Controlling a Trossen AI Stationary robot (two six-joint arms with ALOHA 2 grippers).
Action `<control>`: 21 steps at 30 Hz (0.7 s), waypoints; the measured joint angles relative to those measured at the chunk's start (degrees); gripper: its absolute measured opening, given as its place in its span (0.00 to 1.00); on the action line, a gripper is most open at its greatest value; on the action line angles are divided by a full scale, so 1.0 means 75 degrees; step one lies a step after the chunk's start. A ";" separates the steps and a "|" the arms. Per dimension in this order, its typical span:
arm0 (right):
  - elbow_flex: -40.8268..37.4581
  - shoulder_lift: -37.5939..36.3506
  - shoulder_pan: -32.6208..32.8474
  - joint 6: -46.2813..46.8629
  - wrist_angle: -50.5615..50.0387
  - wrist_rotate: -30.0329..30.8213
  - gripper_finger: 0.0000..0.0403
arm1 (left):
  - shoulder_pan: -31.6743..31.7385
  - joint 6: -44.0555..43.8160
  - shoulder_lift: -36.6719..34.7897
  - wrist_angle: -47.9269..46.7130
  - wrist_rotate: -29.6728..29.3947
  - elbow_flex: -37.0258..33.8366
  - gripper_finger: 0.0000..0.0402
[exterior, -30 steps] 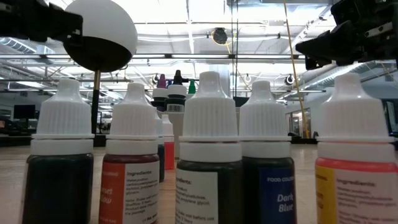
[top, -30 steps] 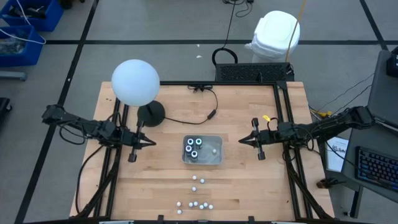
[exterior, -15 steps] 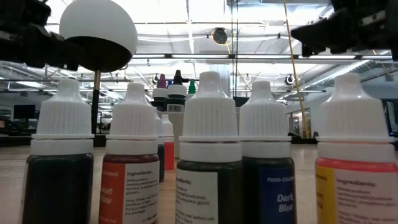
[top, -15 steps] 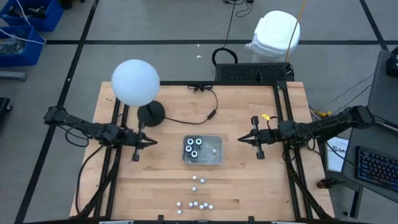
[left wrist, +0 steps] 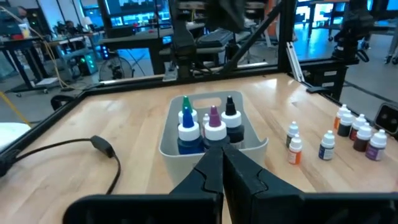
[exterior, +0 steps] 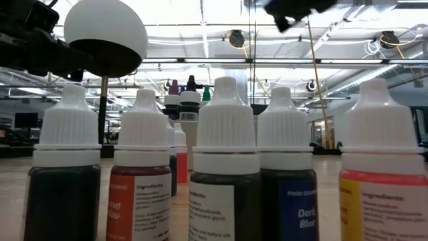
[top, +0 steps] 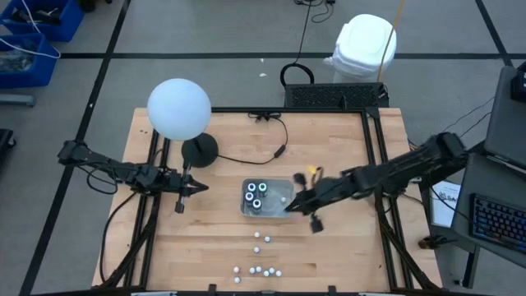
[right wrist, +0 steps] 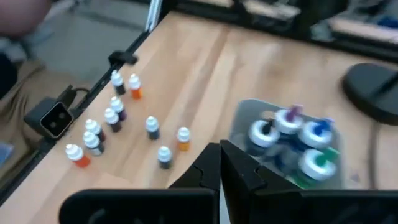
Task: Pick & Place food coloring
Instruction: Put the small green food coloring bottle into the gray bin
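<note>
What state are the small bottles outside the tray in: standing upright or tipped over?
Upright. The small bottles on the table all stand with white caps up in the left wrist view; the low view shows five upright in a row.

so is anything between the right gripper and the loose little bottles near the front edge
Nothing visible blocks it. The right gripper hangs by the tray's front right corner, and bare wood lies between it and the small bottles scattered nearer the front edge. The left gripper waits off to the tray's other side.
</note>
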 joint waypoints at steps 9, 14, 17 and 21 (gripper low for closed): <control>0.3754 0.3316 0.0568 0.0229 -0.2669 0.0003 0.00 | 0.0000 -0.0004 0.0000 0.0092 0.0003 0.0000 0.02; 0.4990 0.4506 0.0798 0.0426 -0.3247 -0.0001 0.03 | 0.0000 0.0104 0.0000 0.0130 0.0000 0.0000 0.02; 0.5172 0.4784 0.0837 0.0426 -0.3200 -0.0005 0.11 | 0.0000 0.0118 0.0000 0.0149 0.0000 0.0000 0.02; 0.5175 0.4949 0.0825 0.0428 -0.3194 -0.0292 0.25 | 0.0000 0.0119 0.0000 0.0276 0.0003 0.0000 0.02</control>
